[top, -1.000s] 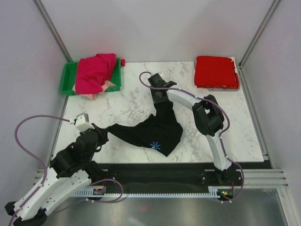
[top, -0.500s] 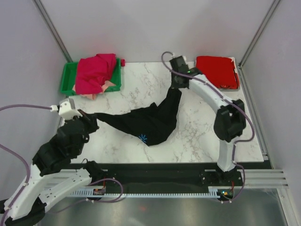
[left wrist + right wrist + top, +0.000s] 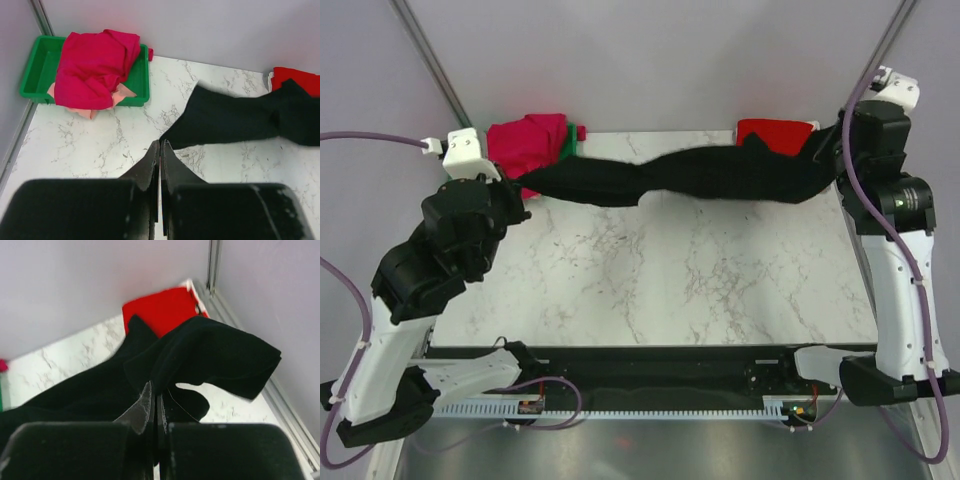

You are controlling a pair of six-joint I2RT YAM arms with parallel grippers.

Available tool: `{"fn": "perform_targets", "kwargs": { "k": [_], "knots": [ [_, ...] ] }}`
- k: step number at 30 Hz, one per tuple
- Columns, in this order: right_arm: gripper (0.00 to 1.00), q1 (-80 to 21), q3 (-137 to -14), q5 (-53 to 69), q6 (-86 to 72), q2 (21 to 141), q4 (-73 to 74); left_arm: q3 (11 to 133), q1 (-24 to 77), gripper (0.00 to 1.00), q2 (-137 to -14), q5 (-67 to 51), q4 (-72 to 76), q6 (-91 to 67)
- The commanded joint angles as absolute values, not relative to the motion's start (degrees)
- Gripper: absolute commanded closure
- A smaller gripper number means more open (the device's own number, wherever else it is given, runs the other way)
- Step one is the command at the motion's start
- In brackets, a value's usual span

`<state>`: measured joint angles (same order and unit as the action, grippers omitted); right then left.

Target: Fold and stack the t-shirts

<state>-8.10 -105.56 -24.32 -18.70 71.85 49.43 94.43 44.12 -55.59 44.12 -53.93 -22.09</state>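
The black t-shirt (image 3: 690,175) hangs stretched in the air across the back of the table, between both grippers. My left gripper (image 3: 520,188) is shut on its left end; in the left wrist view (image 3: 161,145) the cloth (image 3: 235,120) runs off to the right. My right gripper (image 3: 830,150) is shut on its right end, bunched at the jaws in the right wrist view (image 3: 155,387). A folded red t-shirt (image 3: 775,133) lies at the back right, partly hidden by the black one. A magenta t-shirt (image 3: 525,140) over a peach one (image 3: 122,94) lies heaped in the bin.
A green plastic bin (image 3: 37,70) stands at the back left corner. Grey walls and metal frame posts (image 3: 430,60) close in the back and sides. The white marble table (image 3: 660,270) lies below the raised shirt.
Both arms have lifted and pulled apart, left to the back left and right to the back right. The black t-shirt has left the table and is drawn out long between them.
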Motion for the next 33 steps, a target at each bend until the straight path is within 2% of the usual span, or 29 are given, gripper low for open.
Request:
{"fn": "perform_targets", "kwargs": {
  "k": [1,6,8,11,15,17,21,23,24,26,27,28,30,33],
  "knots": [
    [1.00,-7.9,-100.9,-20.9,-20.8,74.9,55.9,99.0,43.9,0.98,-54.5,46.8,-57.9,-18.9],
    [1.00,-8.0,-92.6,-12.6,-22.3,75.0,52.8,89.0,43.9,0.98,-48.3,47.0,-59.9,-25.8],
    [1.00,-8.0,-93.9,-12.1,-21.1,78.1,53.3,84.6,43.9,0.98,-45.2,47.4,-60.3,-28.6],
    [1.00,-8.0,-100.3,-15.5,-20.4,81.6,56.5,84.8,43.9,0.98,-43.8,48.4,-61.0,-28.7],
    [1.00,-8.0,-104.4,-15.6,-20.1,85.2,55.8,88.2,43.9,0.98,-47.2,52.2,-60.6,-24.2],
    [1.00,-8.1,-105.2,-11.9,-19.7,91.4,56.7,88.6,43.9,0.98,-49.4,52.3,-59.6,-22.1],
    [0.98,-10.0,-98.5,-10.9,-20.6,99.9,53.2,82.5,42.6,0.98,-53.6,49.3,-55.6,-21.5],
    [0.85,-11.2,-97.3,-9.9,-19.2,106.0,52.2,77.1,37.4,0.98,-54.9,44.5,-53.4,-22.7],
    [0.80,-12.8,-98.0,-10.1,-18.6,107.9,52.3,73.2,34.6,0.98,-56.3,37.9,-52.2,-23.2],
    [0.59,-14.1,-100.9,-12.0,-18.3,111.3,52.3,69.3,25.3,0.98,-57.9,30.0,-48.0,-23.7],
    [0.37,-15.1,-102.1,-13.3,-17.9,111.8,52.2,67.5,23.1,0.98,-58.5,24.5,-46.5,-23.8],
    [0.31,-15.5,-104.8,-14.4,-17.8,112.3,52.3,65.0,21.2,0.98,-60.3,22.7,-45.5,-23.9],
    [0.28,-16.5,-107.0,-15.9,-17.5,111.9,53.3,64.1,18.1,0.98,-62.1,20.1,-43.8,-24.1],
    [0.30,-18.0,-104.6,-18.1,-18.0,106.6,52.8,65.0,17.1,0.98,-65.7,19.0,-43.4,-24.1]
  ]
}}
